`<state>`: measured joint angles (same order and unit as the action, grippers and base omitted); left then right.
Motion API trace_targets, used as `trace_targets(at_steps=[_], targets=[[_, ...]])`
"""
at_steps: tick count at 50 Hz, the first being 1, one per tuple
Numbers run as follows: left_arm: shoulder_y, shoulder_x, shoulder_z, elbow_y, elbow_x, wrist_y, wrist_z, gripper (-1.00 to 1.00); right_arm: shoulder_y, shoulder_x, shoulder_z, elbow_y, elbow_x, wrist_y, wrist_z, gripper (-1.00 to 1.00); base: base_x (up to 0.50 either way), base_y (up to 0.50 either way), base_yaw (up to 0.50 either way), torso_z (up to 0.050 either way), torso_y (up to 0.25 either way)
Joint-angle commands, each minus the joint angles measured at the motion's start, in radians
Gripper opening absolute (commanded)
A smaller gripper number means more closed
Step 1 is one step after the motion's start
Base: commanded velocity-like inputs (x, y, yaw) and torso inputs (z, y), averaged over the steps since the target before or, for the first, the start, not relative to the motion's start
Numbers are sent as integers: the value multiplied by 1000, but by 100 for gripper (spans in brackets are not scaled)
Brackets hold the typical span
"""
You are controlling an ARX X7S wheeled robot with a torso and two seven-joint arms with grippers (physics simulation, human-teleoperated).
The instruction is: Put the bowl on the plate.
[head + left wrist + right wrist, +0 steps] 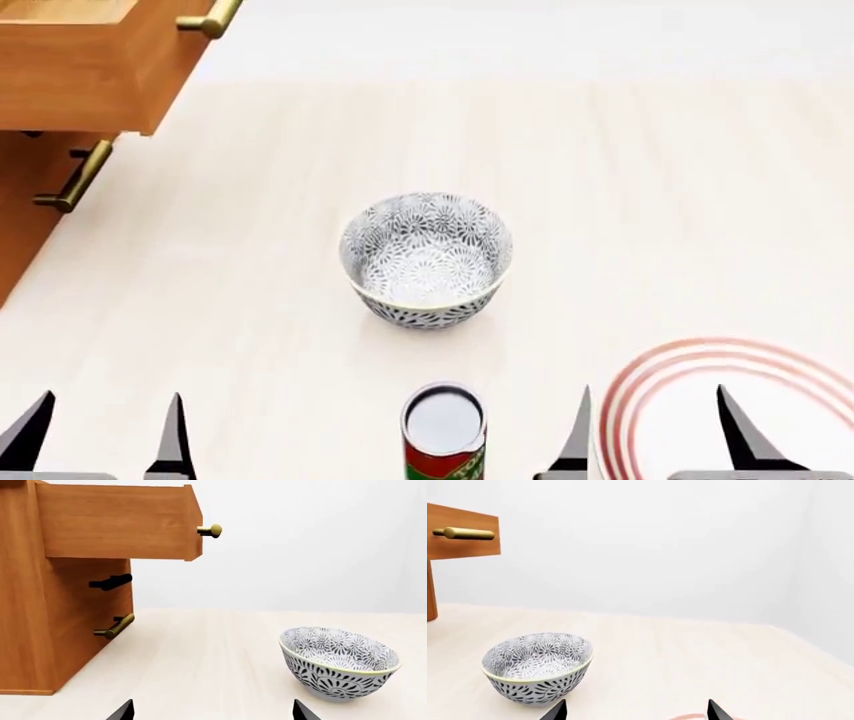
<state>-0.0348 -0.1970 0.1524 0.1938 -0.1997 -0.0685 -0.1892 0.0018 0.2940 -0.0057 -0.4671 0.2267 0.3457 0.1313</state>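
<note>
- Bowl (426, 258) upright mid-worktop (641, 200), empty, apart from the plate (747, 385) at the near right.
- Left tool (100, 435) spread, empty, low at the near left.
- Right tool (651, 430) spread, empty, over the plate's near part.
- Red can (443, 430) upright just near of the bowl.

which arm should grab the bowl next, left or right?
Right, probably. The right gripper hangs open over the plate, so its carry from the bowl is short. The left gripper, also open, sits farther from both, and the can stands between it and the plate.
</note>
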Motion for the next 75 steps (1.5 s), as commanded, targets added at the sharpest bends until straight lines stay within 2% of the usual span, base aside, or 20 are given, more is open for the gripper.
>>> trace_targets(at_steps=[1,50,75], targets=[[-2,-5,3,-10,-4,12,-4,100,6,8,-3,-12,4,11,5,100,137,0,0,0,0],[13,-37,24,17,-22,20,-30,100,-19,20,0,-16,24,-14,24,100,161,0,0,0,0],[20,-48,33,20,-30,29,-44,100,-9,33,3,-27,62,36,30,100,79,0,0,0,0]])
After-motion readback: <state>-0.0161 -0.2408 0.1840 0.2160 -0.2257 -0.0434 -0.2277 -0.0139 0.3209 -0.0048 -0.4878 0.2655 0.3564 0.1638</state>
